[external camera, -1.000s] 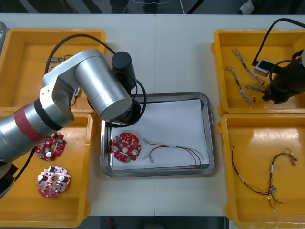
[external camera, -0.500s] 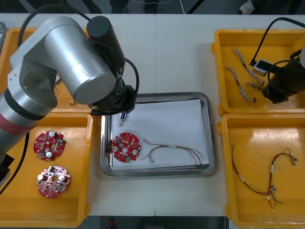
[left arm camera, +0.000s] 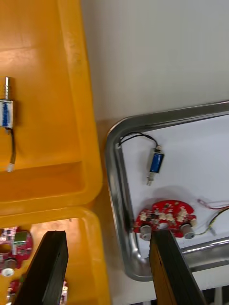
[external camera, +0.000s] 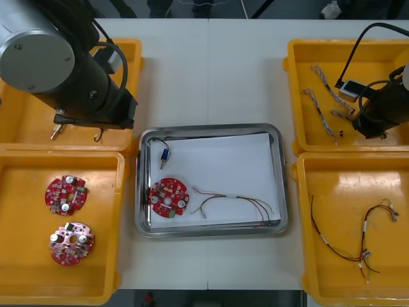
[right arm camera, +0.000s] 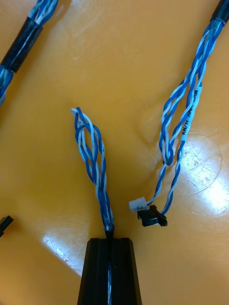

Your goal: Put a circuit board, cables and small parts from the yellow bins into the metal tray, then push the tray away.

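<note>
The metal tray (external camera: 280, 185), white inside, holds a round red circuit board (external camera: 169, 197), a red and yellow cable (external camera: 233, 203) and a small blue metal part (external camera: 165, 155) on a black lead. My right gripper (external camera: 365, 130) is down in the far right yellow bin (external camera: 299, 96). In the right wrist view its fingers (right arm camera: 110, 267) are shut on the middle of a twisted blue and white cable (right arm camera: 92, 147). My left arm (external camera: 57, 64) hangs over the far left bin (external camera: 136, 51). The left gripper (left arm camera: 109, 271) is open and holds nothing, with the tray's corner (left arm camera: 114, 157) beyond it.
Two more circuit boards (external camera: 66, 195) (external camera: 71, 242) lie in the near left bin. Red and yellow cables (external camera: 358, 249) lie in the near right bin (external camera: 339, 185). Another blue and white cable (right arm camera: 183, 124) lies beside the held one. A small metal part (left arm camera: 5, 112) rests in the far left bin.
My left arm has drawn back from the tray to over the far left bin, leaving the small blue part in the tray. The right gripper has closed on the blue and white cable.
</note>
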Controlling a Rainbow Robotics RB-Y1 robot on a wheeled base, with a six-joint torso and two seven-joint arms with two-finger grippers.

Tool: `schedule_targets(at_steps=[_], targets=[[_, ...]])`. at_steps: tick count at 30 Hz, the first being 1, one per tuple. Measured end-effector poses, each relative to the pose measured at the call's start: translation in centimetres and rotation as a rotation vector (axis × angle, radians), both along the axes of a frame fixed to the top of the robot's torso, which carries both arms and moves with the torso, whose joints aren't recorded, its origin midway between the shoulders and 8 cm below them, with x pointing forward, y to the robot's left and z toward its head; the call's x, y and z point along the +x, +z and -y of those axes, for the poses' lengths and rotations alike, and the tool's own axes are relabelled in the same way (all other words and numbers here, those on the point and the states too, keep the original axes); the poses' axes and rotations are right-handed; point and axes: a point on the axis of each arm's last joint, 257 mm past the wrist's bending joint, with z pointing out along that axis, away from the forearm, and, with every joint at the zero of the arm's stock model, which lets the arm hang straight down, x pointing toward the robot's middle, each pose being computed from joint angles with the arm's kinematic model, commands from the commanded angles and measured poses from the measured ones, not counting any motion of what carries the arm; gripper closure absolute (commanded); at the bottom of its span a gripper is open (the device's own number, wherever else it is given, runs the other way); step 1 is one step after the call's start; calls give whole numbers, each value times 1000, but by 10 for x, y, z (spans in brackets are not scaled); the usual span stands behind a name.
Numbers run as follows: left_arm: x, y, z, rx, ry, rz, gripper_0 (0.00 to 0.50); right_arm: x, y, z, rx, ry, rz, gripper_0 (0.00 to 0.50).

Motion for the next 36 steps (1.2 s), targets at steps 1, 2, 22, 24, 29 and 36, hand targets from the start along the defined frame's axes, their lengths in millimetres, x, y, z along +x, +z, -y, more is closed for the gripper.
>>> schedule_targets(at_steps=[1,2,22,24,29,36], targets=[[1,-1,-5,16,-14,-4,0,0,1,0,1,0,0,500],[2,-2,-10,33,-29,-10,0,0,1,0,2,0,-1,500],[41,-16,-93,94,-51,-183,0,-42,79,-18,12,67,-76,500],[45,-16,-100,115,-96,-195,0,-51,89,-19,-1,77,-90,500],[52,-20,-118,148,-166,-213,0,-69,109,-22,-23,95,-107,500],[64,-28,-139,156,-104,-204,0,-77,139,-35,-68,108,-58,500]])
